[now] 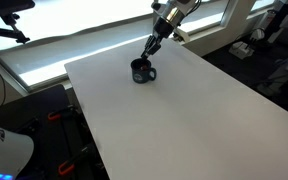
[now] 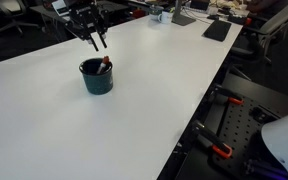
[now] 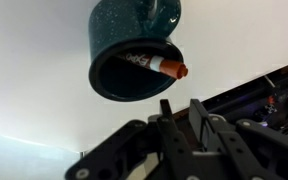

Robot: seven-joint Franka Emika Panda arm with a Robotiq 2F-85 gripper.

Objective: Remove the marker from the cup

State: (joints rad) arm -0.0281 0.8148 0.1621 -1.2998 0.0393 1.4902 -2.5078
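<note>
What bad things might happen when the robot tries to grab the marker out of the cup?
1. Only a short end of the marker pokes over the rim of the cup, so the open end effector above it might bump the rim and tip the cup.
2. The marker leans slanted, so it might slip from the fingers and drop back inside.
3. The cup stands loose on the table, so pulling might drag it.
</note>
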